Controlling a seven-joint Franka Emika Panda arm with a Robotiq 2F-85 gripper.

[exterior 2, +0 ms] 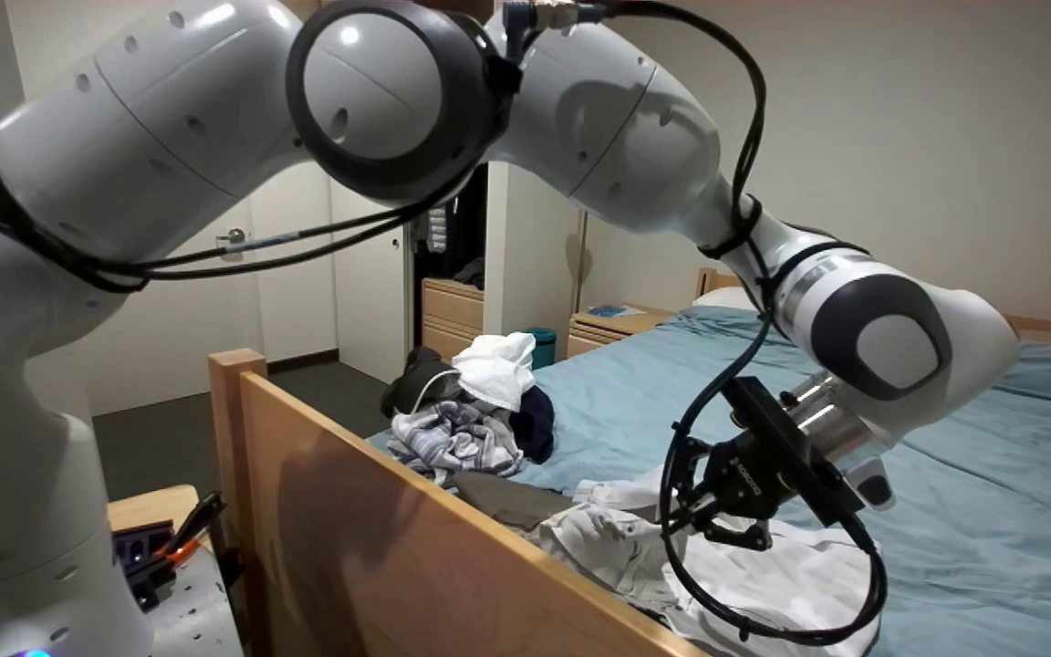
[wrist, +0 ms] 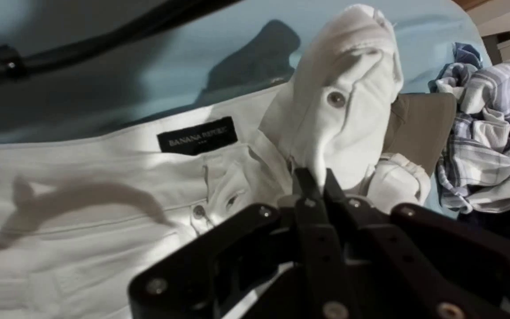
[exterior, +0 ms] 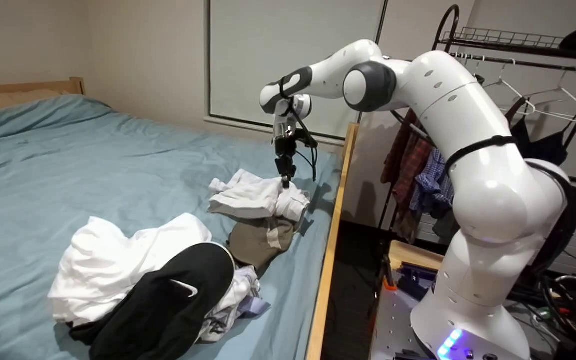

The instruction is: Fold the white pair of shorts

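The black two-fingered hand (wrist: 316, 174) pinches white fabric shorts (wrist: 171, 188); in the wrist view, their bulk lies left.

Those white shorts (exterior: 253, 196) look like matt, creased cloth. The robot arm (exterior: 468, 115) gleams like glossy plastic, and the footboard (exterior 2: 416, 538) is smooth wood.

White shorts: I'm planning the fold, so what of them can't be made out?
Wrist view: far-left part of the white shorts, cut off by the picture's edge.
Wrist view: part hidden behind the gripper.
Wrist view: marks under the brand name on the black label, too small.
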